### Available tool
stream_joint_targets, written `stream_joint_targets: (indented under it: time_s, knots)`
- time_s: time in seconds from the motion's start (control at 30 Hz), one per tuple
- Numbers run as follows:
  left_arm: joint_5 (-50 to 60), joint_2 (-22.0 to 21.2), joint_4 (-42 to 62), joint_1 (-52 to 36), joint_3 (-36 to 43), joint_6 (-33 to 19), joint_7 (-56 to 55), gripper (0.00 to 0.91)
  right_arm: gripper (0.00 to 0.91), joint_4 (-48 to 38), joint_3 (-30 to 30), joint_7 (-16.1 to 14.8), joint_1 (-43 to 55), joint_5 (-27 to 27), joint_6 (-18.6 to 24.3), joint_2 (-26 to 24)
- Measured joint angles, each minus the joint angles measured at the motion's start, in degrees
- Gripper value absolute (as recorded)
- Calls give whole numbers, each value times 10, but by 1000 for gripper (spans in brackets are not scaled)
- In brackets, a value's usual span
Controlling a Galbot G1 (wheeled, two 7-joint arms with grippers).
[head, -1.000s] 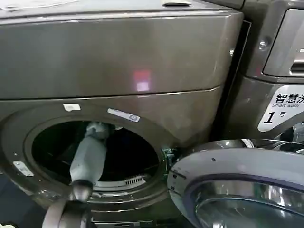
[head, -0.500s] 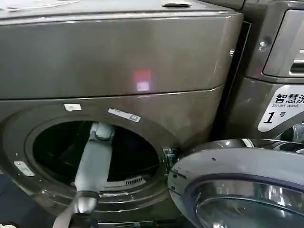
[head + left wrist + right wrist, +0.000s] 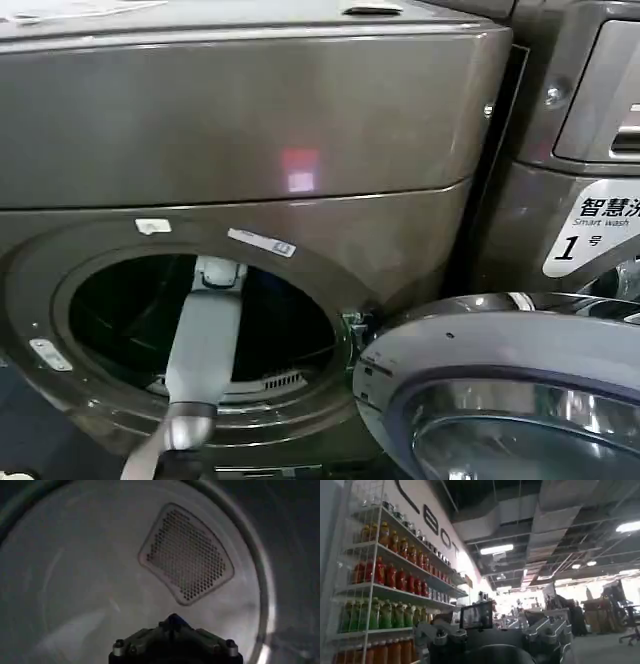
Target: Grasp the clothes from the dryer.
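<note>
Bottle-stocked shelves [image 3: 390, 580]; ceiling strip lights [image 3: 494, 549]

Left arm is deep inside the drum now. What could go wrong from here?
1. The left arm passes through the dryer porthole low over the rim with the lint grille; it might scrape there.
2. The left wrist view shows bare drum wall and a perforated panel, no clothes; a grasp may close on nothing.
3. The open door hangs close on the right and could be bumped on withdrawal.
</note>
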Motion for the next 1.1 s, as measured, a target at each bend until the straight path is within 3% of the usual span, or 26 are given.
stream_joint_targets:
  time_s: [0.53,1.1]
  knots:
    - [-33,1,-6,6,-1,2,-21,0,907,0,-3,1,1,-7,3,2]
    - [-38,2,-6,9,1,2,-21,0,907,16,13,22,4,-15,-39,-3]
